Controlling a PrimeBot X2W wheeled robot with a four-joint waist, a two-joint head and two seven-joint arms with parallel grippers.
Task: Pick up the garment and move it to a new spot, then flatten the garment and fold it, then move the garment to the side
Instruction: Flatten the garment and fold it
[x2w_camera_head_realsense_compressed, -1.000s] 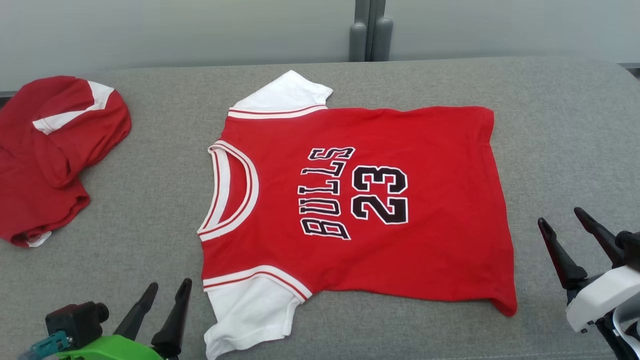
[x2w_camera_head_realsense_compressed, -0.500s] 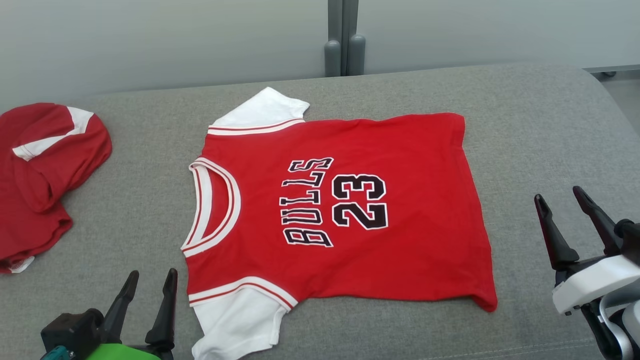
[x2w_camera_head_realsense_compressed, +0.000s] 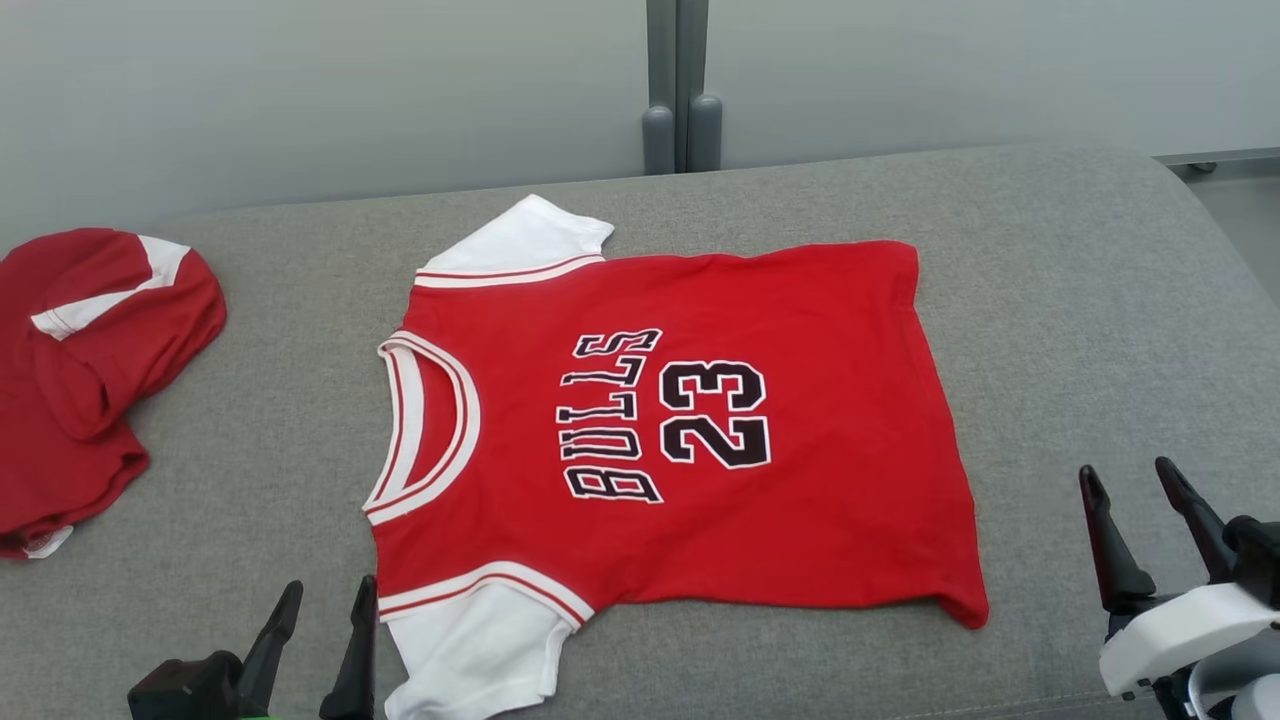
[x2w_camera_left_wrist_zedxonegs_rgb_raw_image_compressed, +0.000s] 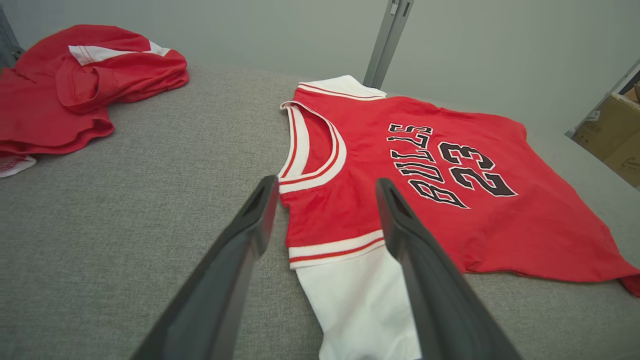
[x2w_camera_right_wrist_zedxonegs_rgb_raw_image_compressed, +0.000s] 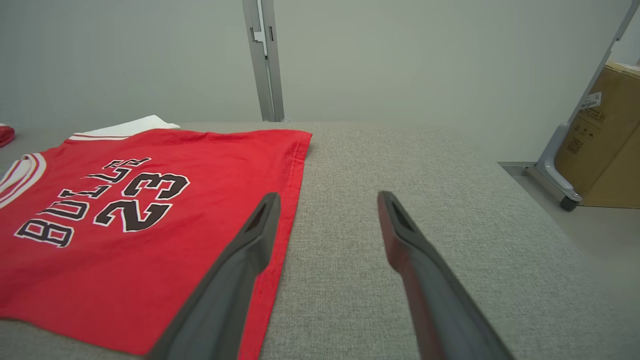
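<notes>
Two pairs gape empty: left fingers beside the jersey, right fingers near its hem.

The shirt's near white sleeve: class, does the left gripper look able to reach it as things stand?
Probably yes. The left gripper is open and sits just beside the sleeve, fingers pointing along it, and nothing lies between them on the grey cushion.

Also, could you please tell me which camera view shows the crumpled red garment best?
The left wrist view: the crumpled red garment lies close, its folds and white stripe clear. The head view shows it cut by the left edge; the right wrist view catches a red sliver.
</notes>
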